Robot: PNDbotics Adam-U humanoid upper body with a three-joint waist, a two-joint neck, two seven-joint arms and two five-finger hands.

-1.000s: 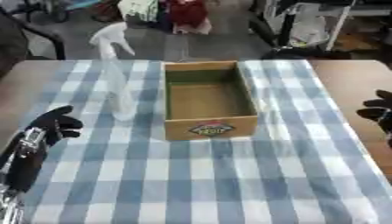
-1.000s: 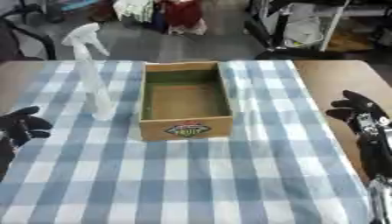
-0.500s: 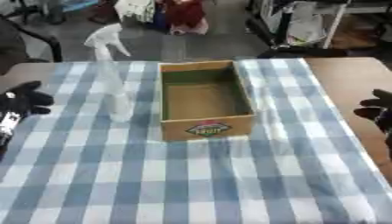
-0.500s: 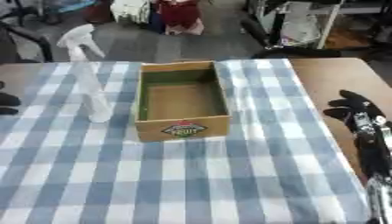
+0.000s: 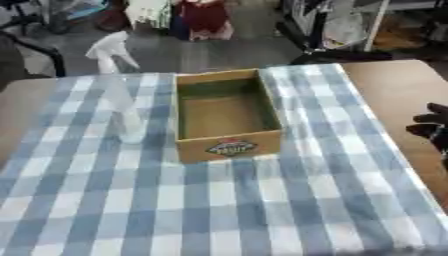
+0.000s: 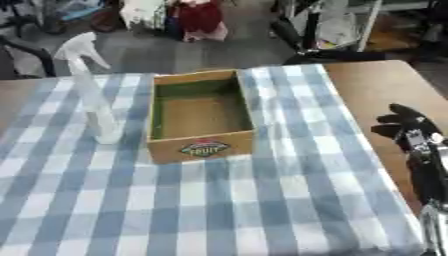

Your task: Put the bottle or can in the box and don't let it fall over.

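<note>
Nothing of the task has been done yet, as judged from how things lie. The spray bottle (image 6: 92,95) is seen standing upright on the checked cloth (image 6: 262,200) of the counter (image 6: 376,85), just beside the box (image 6: 199,117) on its 9 o'clock side, apart from it by a narrow strip of cloth. The box, an open cardboard tray with a printed label on its near wall, is shown empty, its bare floor fully visible. Everything is therefore left: the bottle must be grasped, lifted over the near wall, set down inside and released without being tipped. Being tall and narrow with a heavy-looking trigger head, it is judged likely to topple if nudged high up.

The right robot hand (image 6: 404,131) is seen at about 3 o'clock from the box, well apart from it, over the bare counter edge. Its fingers are spread and relaxed, and nothing is held or touched by them. The left robot hand is not shown in either view.
</note>
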